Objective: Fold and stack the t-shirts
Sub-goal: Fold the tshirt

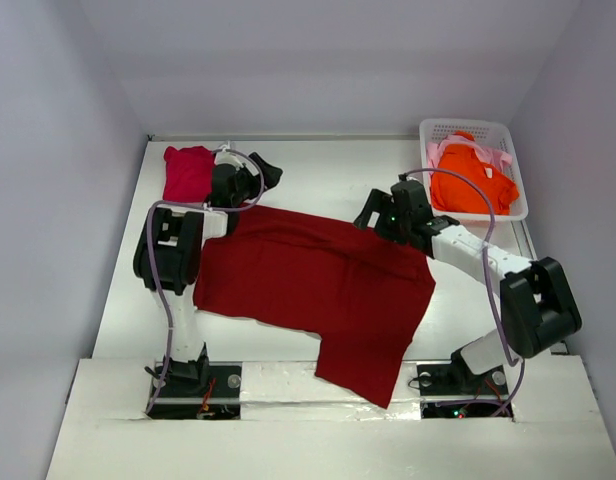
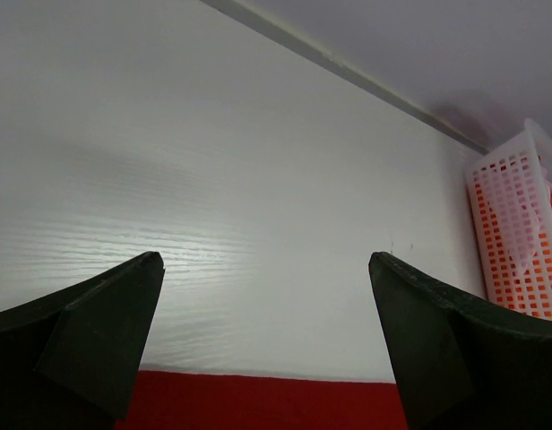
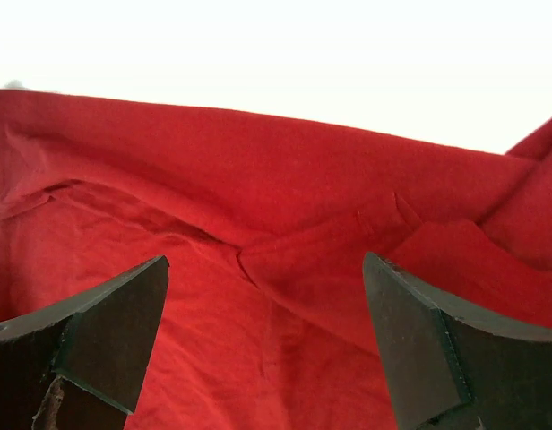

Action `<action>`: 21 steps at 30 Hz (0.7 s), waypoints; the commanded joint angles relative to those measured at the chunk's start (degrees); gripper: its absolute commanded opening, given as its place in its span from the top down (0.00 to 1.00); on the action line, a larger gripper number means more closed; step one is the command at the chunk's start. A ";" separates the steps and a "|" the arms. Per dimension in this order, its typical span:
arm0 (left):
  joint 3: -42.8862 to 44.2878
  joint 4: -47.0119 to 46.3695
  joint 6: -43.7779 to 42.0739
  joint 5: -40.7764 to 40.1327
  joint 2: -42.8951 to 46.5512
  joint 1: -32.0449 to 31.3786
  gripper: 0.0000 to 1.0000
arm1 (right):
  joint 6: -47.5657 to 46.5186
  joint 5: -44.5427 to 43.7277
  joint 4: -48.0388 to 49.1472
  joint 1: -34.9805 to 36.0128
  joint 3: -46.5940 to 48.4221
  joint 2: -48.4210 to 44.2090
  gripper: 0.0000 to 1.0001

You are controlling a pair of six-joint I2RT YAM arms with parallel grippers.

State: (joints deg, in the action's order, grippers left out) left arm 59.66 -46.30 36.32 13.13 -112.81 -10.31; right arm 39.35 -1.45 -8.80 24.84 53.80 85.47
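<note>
Crimson-pink t-shirt (image 1: 188, 172) only in top view | left gripper (image 2: 265, 260) spread over table (image 2: 213, 161) | right gripper (image 3: 265, 260) spread over dark red t-shirt (image 3: 258, 179)

dark red t-shirt (image 1: 308, 280) spread mid-table, rumpled

**Left arm** (image 1: 173, 250) and **right arm** (image 1: 468, 250), alike in build: white tubular links (image 1: 185, 328) between bulky black joint housings (image 1: 539, 305), each on a black base (image 1: 193, 380). A pale lavender cable (image 1: 163, 300) loops along each arm. Gripper fingers (image 2: 97, 331): dark, matte, wedge-shaped, tapering to blunt tips, alike in both wrist views
</note>
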 commanded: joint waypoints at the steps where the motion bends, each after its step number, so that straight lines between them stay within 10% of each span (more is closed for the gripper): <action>1: 2.39 -4.41 1.22 2.70 -0.82 -1.47 0.01 | -1.03 0.75 3.78 0.30 3.15 1.71 0.06; 21: -0.51 -1.51 -0.10 1.03 2.33 -3.05 0.01 | 3.62 3.47 3.61 2.14 -3.78 0.66 0.05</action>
State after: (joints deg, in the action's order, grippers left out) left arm 59.79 -46.41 37.10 14.70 -114.78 -13.41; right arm 40.97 1.13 -7.05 25.50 52.14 88.44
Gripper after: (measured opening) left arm 0.990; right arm 0.953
